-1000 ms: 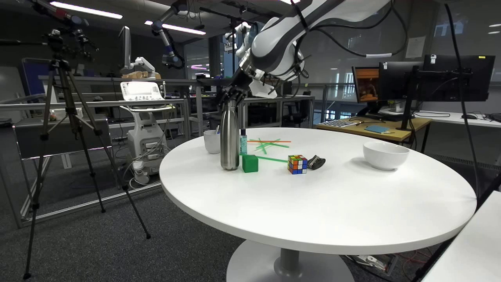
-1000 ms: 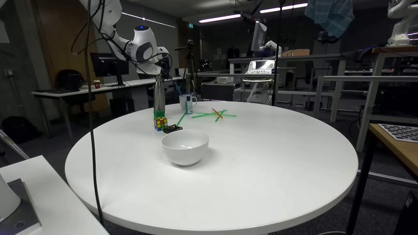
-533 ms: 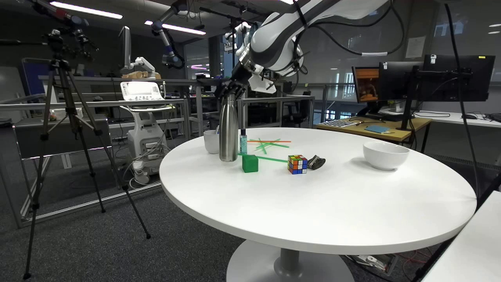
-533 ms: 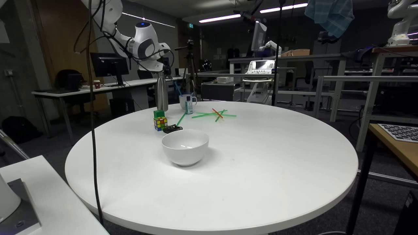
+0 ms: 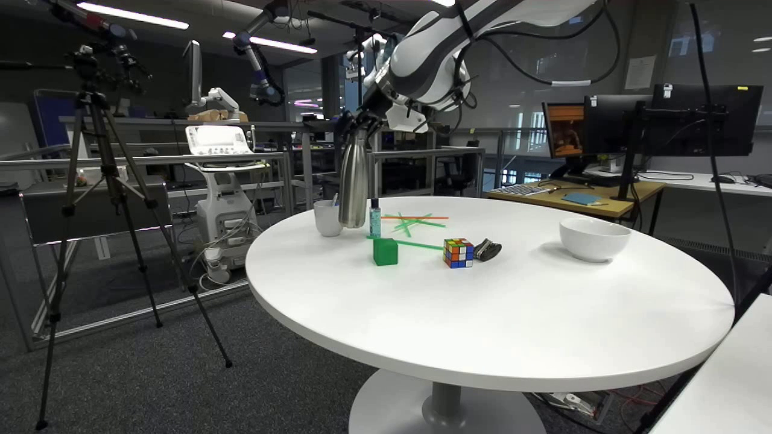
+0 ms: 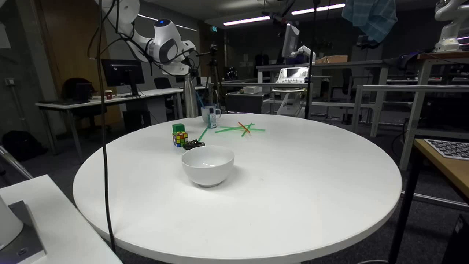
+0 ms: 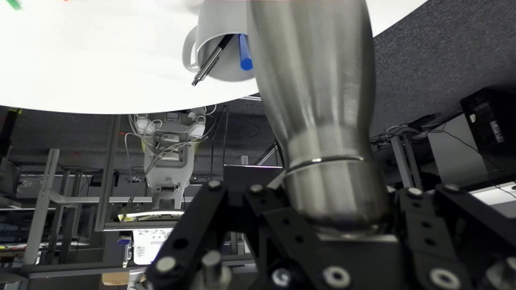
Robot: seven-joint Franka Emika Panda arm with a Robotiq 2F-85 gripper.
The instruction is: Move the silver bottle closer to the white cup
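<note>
A glossy white, round-jointed robot arm wears dark grey oval panels, 1 small blue light, looping black cables with a white sleeve, and a black, bar-linked tool studded with round silver screws.

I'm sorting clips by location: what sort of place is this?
Probably a robotics lab: in the background stand another white robot arm, a tripod and a medical-looking console machine.

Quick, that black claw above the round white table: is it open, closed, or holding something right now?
Black gripper: closed, holding the tall slim metallic silver bottle by its narrow top end.
</note>
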